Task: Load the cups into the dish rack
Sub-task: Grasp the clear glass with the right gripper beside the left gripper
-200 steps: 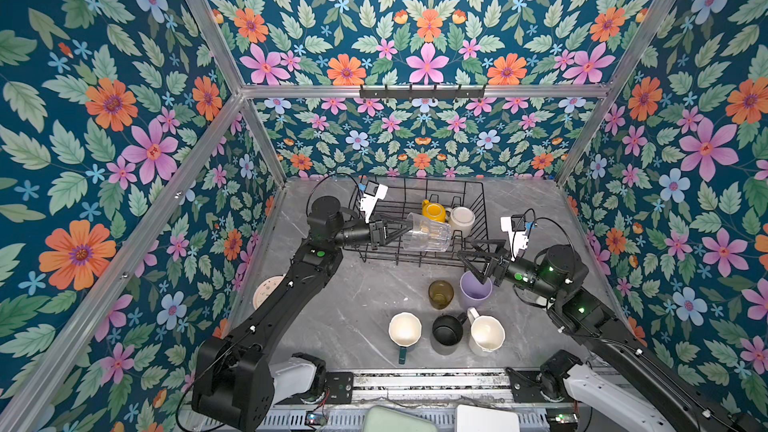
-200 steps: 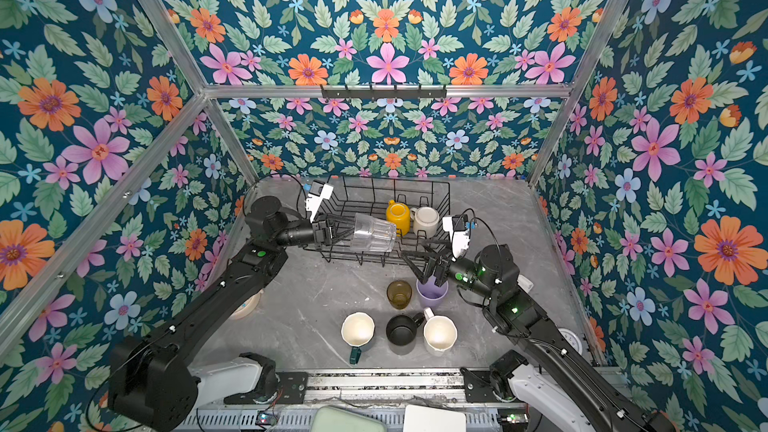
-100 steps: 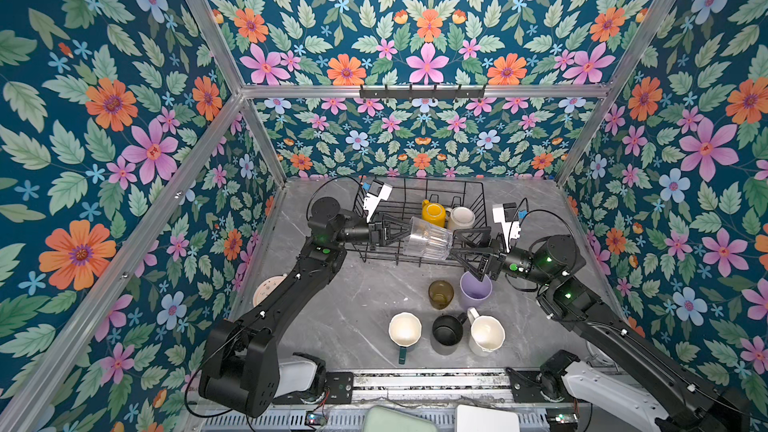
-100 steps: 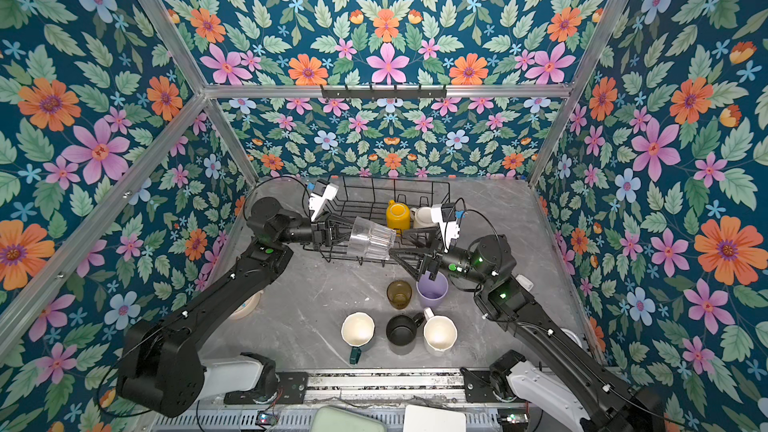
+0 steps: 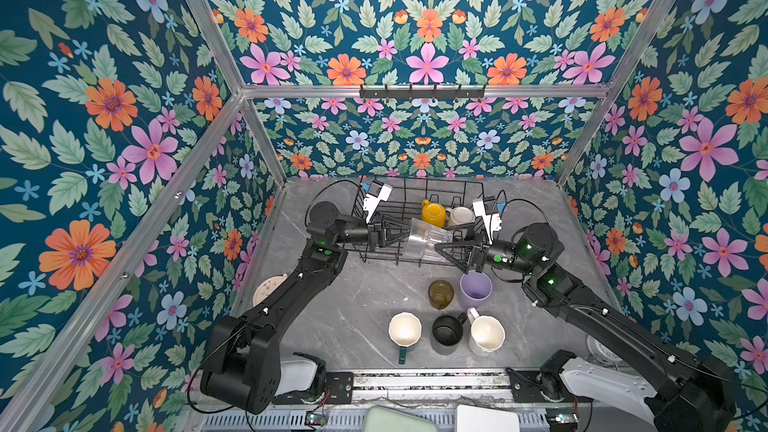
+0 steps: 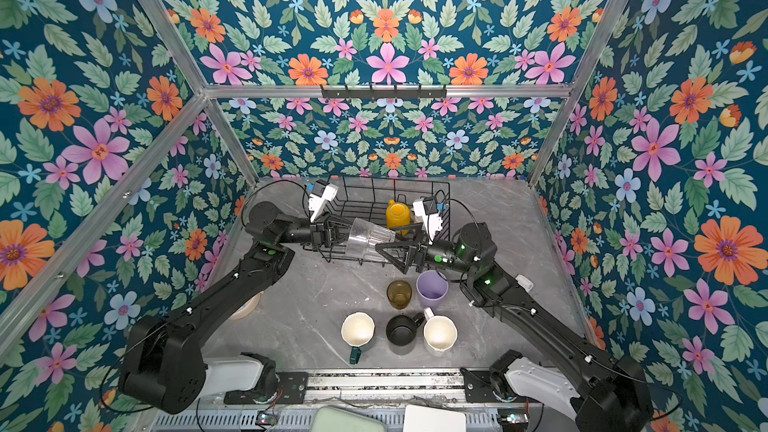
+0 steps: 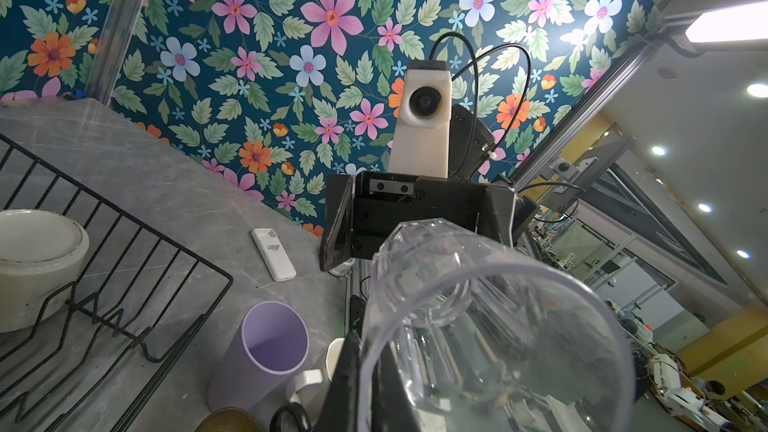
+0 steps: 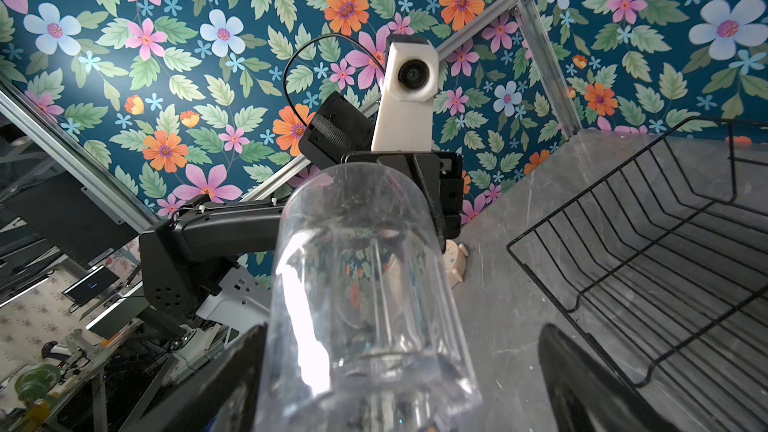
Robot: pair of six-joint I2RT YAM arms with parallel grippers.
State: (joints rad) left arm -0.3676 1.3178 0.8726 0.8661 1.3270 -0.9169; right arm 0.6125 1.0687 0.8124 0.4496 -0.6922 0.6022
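Far to the left, a round pale alarm clock (image 5: 270, 289) sat on the grey marbled tabletop (image 5: 353, 284) beside my left arm (image 5: 307, 280). My left pincer (image 5: 406, 231) was clamped tight on the rim of the clear ribbed glass (image 5: 428, 238), which hung on its side over the front of the black wire dish rack (image 5: 440, 195), its mouth toward that pincer. My right pincer (image 5: 439, 246) stood wide apart around the glass's base; in the right wrist view one of its fingers (image 8: 582, 388) was clear of the glass wall. In the rack's right half sat a yellow ceramic mug (image 5: 433, 213) and, just right of it, a white ceramic mug (image 5: 460, 216) turned bottom-up. On the table in front of the rack an amber glass tumbler (image 5: 440, 293) stood just beside a lilac tumbler (image 5: 475, 289); nearer my base, a dark-green-handled mug (image 5: 404, 329) with a white inside, a black mug (image 5: 447, 329) and a white handled mug (image 5: 485, 335) stood upright in a close row.
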